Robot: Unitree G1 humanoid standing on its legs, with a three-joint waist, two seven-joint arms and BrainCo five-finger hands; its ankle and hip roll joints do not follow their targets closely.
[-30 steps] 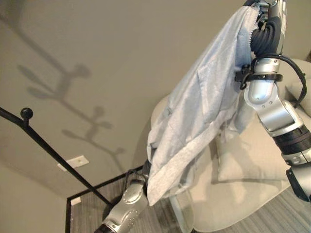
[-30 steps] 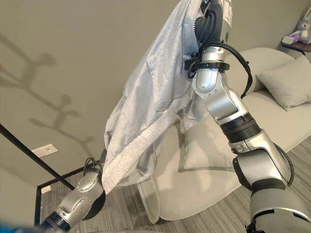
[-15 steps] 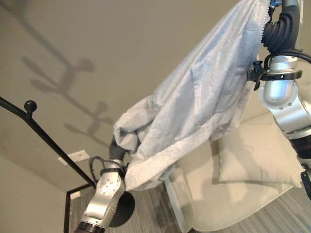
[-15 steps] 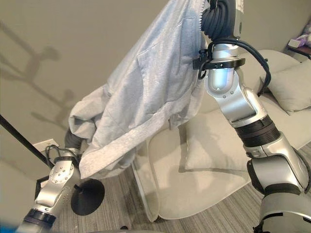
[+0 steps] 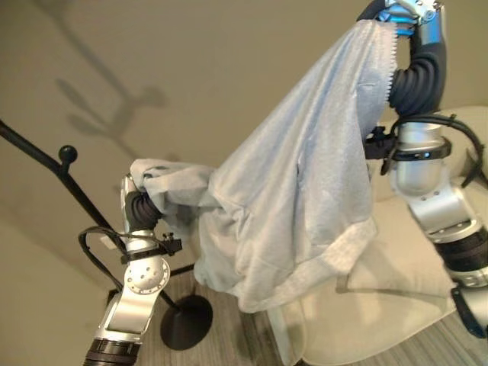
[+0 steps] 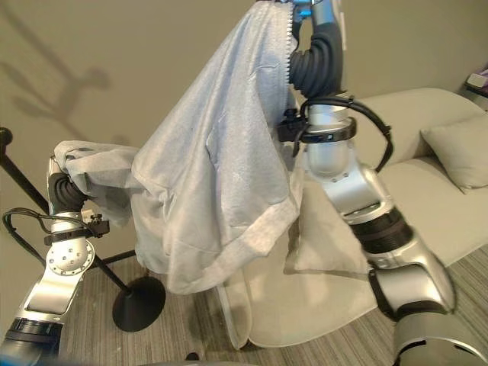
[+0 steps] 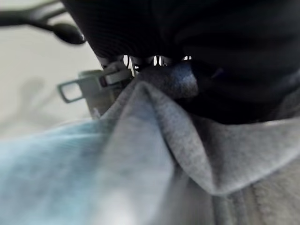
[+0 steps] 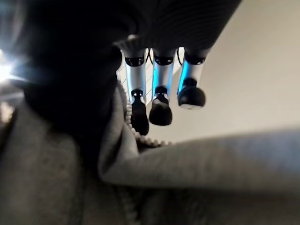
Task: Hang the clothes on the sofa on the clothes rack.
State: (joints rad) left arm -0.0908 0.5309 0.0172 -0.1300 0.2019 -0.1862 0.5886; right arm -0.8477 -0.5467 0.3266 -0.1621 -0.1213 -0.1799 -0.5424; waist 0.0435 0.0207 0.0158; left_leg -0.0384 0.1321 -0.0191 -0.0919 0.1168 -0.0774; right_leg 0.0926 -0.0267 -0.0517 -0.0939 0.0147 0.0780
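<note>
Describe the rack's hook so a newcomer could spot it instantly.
Start at the beige wall on the robot's left, where the black clothes rack slants up from its round base. A short peg branches off it, ending in a small black ball, beside the left hand gripping the grey hoodie.

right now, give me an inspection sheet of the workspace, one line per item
surface: grey striped floor.
job's things: grey zip hoodie held up between both hands, off the sofa; black clothes rack beside it, hoodie not yet on it.
clutter: cushions on the sofa.
grippers: left hand pinching one end of the cloth; right hand raised, gripping the zip edge.
cables: black cables looped at both wrists.
surroundings: beige wall.
</note>
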